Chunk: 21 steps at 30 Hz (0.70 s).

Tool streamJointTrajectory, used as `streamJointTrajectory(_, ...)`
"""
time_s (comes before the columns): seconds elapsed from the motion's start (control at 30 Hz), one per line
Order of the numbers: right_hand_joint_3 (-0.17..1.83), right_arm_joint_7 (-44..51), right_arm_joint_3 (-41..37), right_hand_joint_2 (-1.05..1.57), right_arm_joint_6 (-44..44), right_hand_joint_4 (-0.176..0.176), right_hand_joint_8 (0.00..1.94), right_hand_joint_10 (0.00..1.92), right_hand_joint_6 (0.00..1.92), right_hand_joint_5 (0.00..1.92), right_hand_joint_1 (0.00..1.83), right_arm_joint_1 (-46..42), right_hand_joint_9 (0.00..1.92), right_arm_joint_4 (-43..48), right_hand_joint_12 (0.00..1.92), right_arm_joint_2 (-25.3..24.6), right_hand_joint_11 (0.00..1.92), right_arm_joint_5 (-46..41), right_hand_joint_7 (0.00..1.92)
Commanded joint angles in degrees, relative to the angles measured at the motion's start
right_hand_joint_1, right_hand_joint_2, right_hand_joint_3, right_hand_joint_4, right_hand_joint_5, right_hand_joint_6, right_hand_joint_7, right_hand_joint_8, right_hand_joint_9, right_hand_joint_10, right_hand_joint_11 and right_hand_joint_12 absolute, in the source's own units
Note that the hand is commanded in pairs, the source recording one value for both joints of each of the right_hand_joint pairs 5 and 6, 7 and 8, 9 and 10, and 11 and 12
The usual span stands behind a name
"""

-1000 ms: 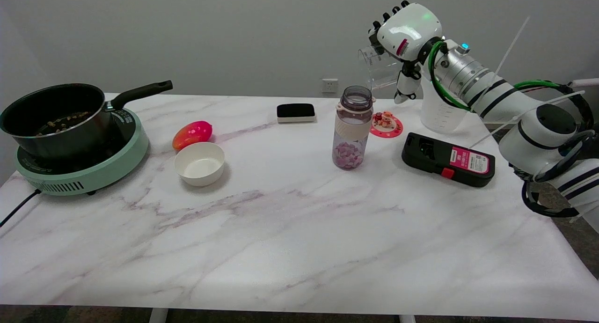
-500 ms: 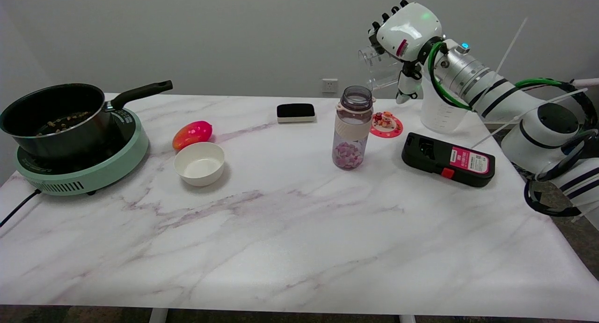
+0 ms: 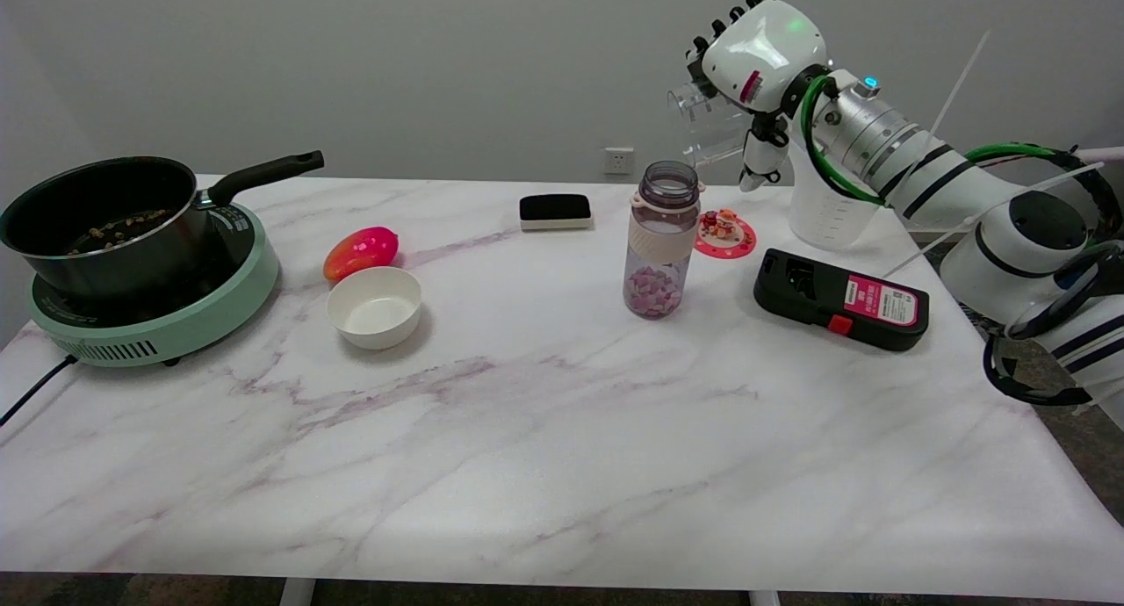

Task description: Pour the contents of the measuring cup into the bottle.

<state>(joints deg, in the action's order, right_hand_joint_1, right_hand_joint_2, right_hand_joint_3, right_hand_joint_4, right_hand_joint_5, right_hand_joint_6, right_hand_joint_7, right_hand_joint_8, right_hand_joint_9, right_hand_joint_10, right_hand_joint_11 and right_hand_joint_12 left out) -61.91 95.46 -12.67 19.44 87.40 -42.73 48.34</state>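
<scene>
- Saucepan point(image 3: 97, 211) with something dark in its bottom sits on a green hotplate point(image 3: 158, 321) at the far left of the tabletop point(image 3: 562, 465).
- A red-orange fruit point(image 3: 361, 251) lies just behind a white bowl point(image 3: 374, 306).
- A black-topped sponge point(image 3: 555, 211) rests near the back edge.
- The bottle point(image 3: 663, 237) stands upright and uncapped near the middle, with pink pieces lying in its bottom.
- Up and to its right, the right hand point(image 3: 760, 53) holds the clear measuring cup point(image 3: 707, 123) in the air, tipped sideways with its mouth toward the left, above and beside the bottle's mouth.
- I'd say the cup looks empty; a good finish is to right it slowly and keep it well clear of the bottle's neck.
- A pink coaster point(image 3: 726, 235), a black box point(image 3: 841, 299) and a second clear jug point(image 3: 825, 206) sit at the right.
- White marble surface with grey-purple veins; plain grey wall with one socket point(image 3: 619, 160).
</scene>
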Motion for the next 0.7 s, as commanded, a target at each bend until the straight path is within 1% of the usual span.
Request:
streamJointTrajectory(0.03,0.33,-0.1,0.3,1.57,-0.5,0.0,1.92,1.71,1.92,1.92,1.18,-0.4,1.71,3.7,1.4,0.1,1.4,0.7,1.92)
streamJointTrajectory(0.53,0.29,-0.1,2.1,1.57,-1.1,0.0,1.92,1.72,1.92,1.92,1.19,-0.8,1.72,5.8,1.41,0.1,1.41,0.7,1.92)
streamJointTrajectory(0.7,0.28,-0.1,2.0,1.57,-1.1,0.0,1.92,1.72,1.92,1.92,1.18,-1.1,1.72,5.6,1.42,0.1,1.42,2.5,1.92)
